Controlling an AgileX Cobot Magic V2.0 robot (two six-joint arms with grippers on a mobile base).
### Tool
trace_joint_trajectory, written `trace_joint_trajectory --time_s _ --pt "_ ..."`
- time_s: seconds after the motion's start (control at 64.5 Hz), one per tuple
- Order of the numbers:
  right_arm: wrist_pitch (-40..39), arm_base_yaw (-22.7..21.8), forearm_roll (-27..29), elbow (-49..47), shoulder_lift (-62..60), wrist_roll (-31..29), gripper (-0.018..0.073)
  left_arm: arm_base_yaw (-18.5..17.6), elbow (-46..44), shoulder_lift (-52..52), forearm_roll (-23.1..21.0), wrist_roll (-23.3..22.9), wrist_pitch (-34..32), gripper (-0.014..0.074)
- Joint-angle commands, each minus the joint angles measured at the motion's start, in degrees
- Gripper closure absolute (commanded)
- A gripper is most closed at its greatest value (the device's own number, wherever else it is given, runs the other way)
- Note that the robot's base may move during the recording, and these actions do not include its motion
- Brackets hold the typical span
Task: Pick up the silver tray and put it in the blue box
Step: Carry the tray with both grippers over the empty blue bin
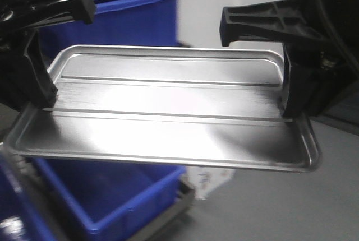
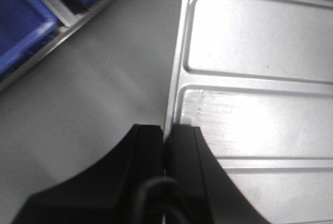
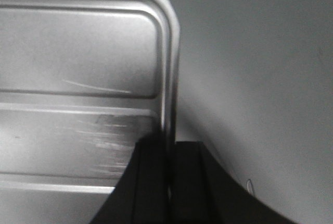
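Silver tray (image 1: 168, 101) hangs level, not yet over the blue box (image 1: 134, 196), my left fingers (image 1: 39, 84) and right fingers (image 1: 294, 89) clamped on its 2 short rims. Carrying step; next, centre it and lower evenly.

The tray (image 1: 168, 106) sits between the left hand (image 2: 166, 130) and the right hand (image 3: 170, 143), above the floor. A box (image 1: 112, 199) lies beyond its left end.
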Motion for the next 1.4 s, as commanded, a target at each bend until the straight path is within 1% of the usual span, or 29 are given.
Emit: trace_joint_trajectory --time_s 0.0,0.605,1.38 --pt "7.3 -0.37 -3.23 -1.1 -1.87 -0.28 0.051 0.13 -1.5 -1.58 3.47 -1.19 2.15 0.07" --pt "13.04 -0.37 -3.23 -1.1 -1.87 -0.28 0.051 0.13 -1.5 -1.58 3.47 -1.19 2.15 0.07" --pt "13.1 -0.37 -3.23 -1.1 -1.87 -0.28 0.051 0.13 -1.5 -1.58 3.47 -1.19 2.15 0.07"
